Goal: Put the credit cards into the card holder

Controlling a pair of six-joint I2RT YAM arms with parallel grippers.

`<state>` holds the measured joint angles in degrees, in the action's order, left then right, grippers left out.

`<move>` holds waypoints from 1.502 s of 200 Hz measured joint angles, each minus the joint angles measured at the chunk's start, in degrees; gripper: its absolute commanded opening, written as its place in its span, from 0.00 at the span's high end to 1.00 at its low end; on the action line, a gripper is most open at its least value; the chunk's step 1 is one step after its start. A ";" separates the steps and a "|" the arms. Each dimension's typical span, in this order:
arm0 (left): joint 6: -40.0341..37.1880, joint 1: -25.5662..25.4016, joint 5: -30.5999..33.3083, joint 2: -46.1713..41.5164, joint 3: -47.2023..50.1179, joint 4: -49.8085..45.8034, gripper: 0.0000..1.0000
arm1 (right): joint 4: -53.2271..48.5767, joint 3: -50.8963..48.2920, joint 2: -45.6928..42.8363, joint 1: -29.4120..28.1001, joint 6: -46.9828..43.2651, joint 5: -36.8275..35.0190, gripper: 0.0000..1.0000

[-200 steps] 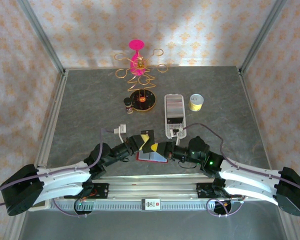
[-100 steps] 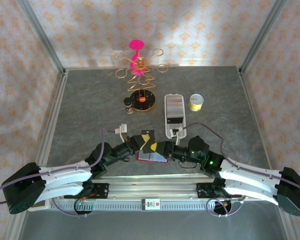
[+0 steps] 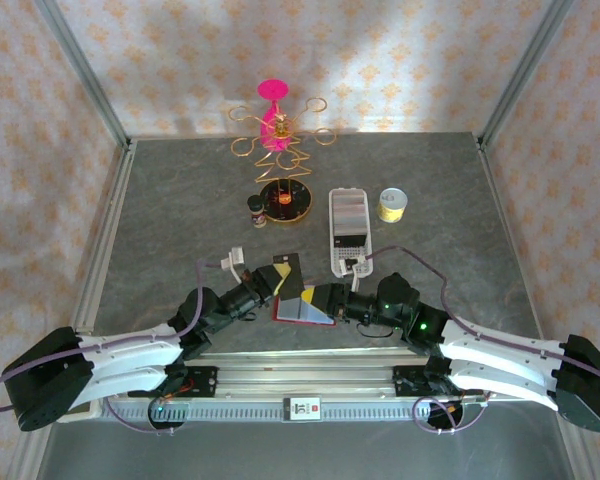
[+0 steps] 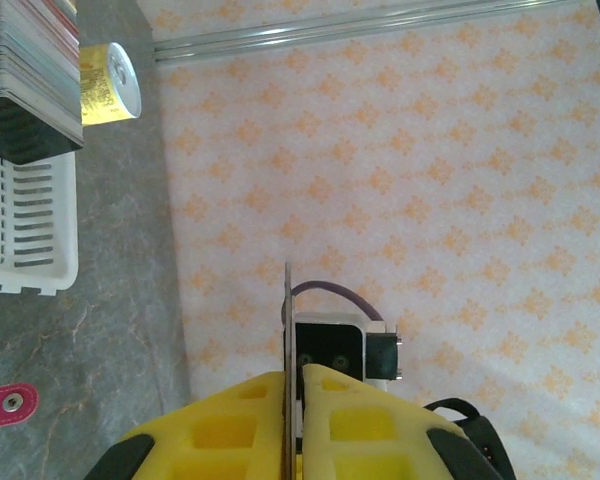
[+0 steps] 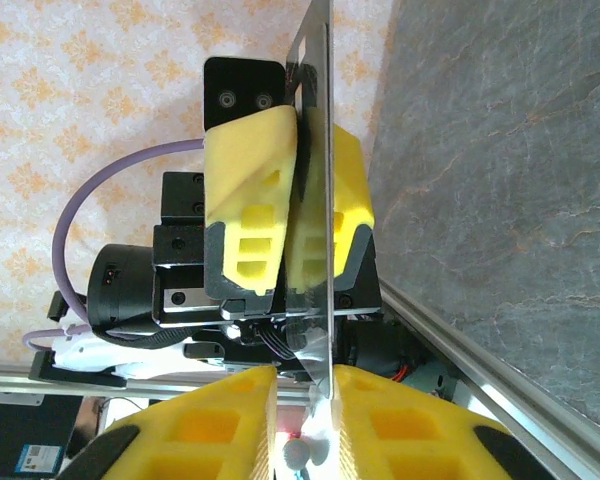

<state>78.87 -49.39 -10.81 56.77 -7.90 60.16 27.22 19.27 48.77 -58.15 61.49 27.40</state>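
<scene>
A black credit card [image 3: 287, 274] hangs above the table in front of the arm bases, with my left gripper [image 3: 276, 283] shut on it. In the left wrist view the card [image 4: 287, 320] stands edge-on between the yellow fingers [image 4: 230, 430]. My right gripper [image 3: 320, 296] is just right of the card, above the red card holder [image 3: 302, 314], which lies open with a bluish-grey inside. In the right wrist view the card [image 5: 328, 180] runs down beside one finger of my right gripper [image 5: 305, 380], whose jaws stand apart. The holder's red snap tab [image 4: 5, 405] lies on the table.
A long white perforated tray [image 3: 347, 250] holding a stack of cards stands behind the grippers. A yellow can [image 3: 392, 204] sits to its right. A pink and gold wire stand [image 3: 278, 125], a round dark disc [image 3: 285, 200] and a small bottle [image 3: 257, 212] are at the back.
My left gripper has shut on the black card and drawn it slightly left and back. My right gripper has opened off the card.
</scene>
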 measured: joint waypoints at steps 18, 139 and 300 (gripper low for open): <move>0.42 0.00 0.35 -0.17 0.02 0.59 0.90 | 0.44 -0.04 0.02 0.00 0.04 -0.17 0.82; 2.32 0.00 0.31 0.57 0.09 3.89 0.89 | 3.02 -0.04 0.90 -0.04 0.48 -1.18 0.88; 4.04 0.04 0.37 1.40 0.90 6.10 0.68 | 3.41 0.02 1.79 -0.13 0.94 -1.90 1.00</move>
<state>82.91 -49.34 -10.44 58.17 -7.01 66.26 30.63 19.29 50.57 -58.28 62.43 25.50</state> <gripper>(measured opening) 0.323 0.050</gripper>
